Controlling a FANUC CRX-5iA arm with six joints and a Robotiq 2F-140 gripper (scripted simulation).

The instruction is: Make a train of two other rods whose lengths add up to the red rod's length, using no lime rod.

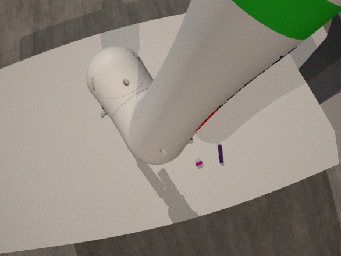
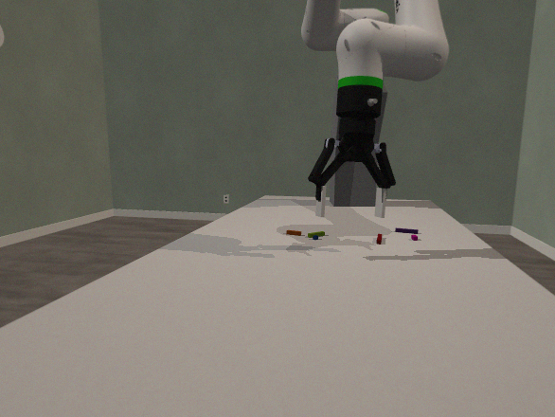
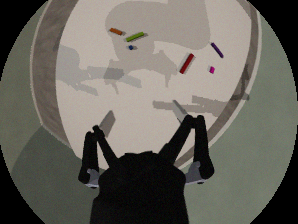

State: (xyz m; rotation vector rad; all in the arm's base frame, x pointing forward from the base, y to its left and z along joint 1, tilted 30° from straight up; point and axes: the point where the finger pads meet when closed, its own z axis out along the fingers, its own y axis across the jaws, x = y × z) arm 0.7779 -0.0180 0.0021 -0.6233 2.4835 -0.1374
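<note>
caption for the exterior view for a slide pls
Open, empty tool hangs above the white table, over orange, lime, blue, red, purple and magenta rods.

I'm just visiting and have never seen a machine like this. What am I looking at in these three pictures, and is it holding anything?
It is one white robot arm over a pale table. At its end hangs a black two-fingered tool, spread wide open and holding nothing.

The first picture looks down from above; the arm fills most of it. The second looks along the table from the side. The third comes from a camera on the wrist, looking past the tool's fingers.

On the table lie small coloured rods: an orange rod, a lime rod, a tiny blue rod, a red rod, a purple rod and a small magenta rod. All lie apart from the tool.
</note>
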